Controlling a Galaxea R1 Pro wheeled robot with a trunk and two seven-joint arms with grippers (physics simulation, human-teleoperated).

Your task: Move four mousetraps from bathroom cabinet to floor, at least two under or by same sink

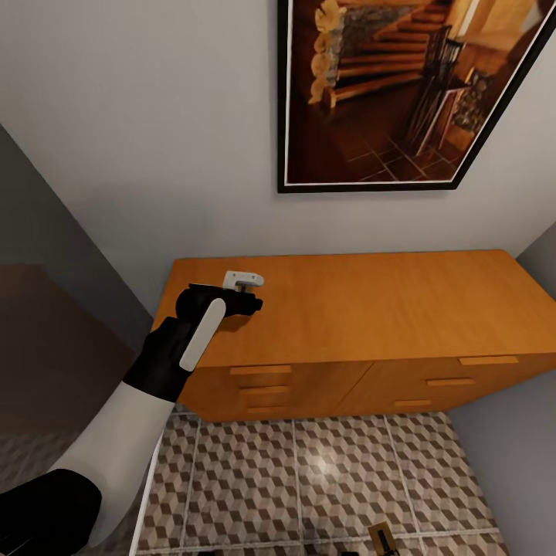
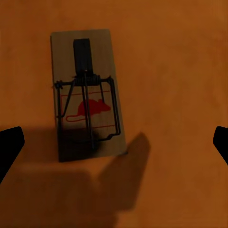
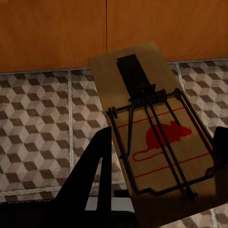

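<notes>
One mousetrap [image 2: 86, 95] lies flat on the orange-brown top of the cabinet [image 1: 371, 309], its dark spring bar and red mouse print facing up, and our left tool [image 2: 114, 142] hangs right above it with its fingers spread wide, one black fingertip [image 2: 9, 145] at nine o'clock of the board and the other at three o'clock, neither touching it. In the head view that left tool [image 1: 239, 293] sits over the cabinet top near its nine o'clock end. A second mousetrap [image 3: 154, 133] is clamped in our right tool [image 3: 164, 190], tilted above the bathroom floor [image 3: 42, 123], a black finger [image 3: 97, 166] pressed to the board's edge. At six o'clock in the head view that same mousetrap [image 1: 382, 537] shows above the cube-patterned tiles. A framed picture [image 1: 401, 85] of a staircase hangs on the wall at twelve o'clock above the cabinet.
</notes>
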